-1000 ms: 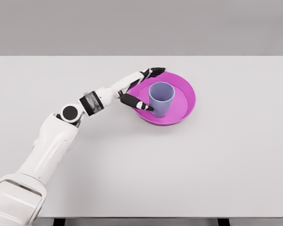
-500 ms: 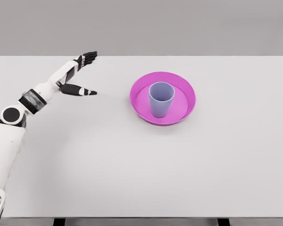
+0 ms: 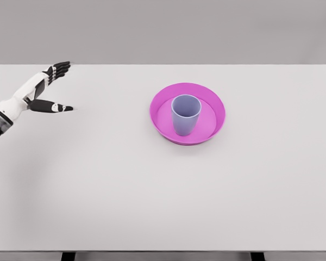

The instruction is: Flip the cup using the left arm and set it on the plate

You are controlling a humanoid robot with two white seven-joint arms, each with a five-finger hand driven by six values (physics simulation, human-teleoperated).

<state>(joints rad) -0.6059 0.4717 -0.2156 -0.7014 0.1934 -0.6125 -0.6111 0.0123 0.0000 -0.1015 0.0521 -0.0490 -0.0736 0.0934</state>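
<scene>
Bright, even, diffuse light, seemingly from overhead, with no hard highlights or glare anywhere. Only faint, soft-edged shading: a slight darkening inside the lilac cup (image 3: 185, 114), a thin shadow along the magenta plate (image 3: 187, 113) rim toward 6 o'clock, barely any beneath the left hand (image 3: 43, 92) at 9 o'clock. White table (image 3: 163, 185) rendered flat and nearly uniform, grey backdrop likewise. Sharp across the whole frame, no motion blur, no bending at the edges. Slightly soft, compressed look along object outlines.
</scene>
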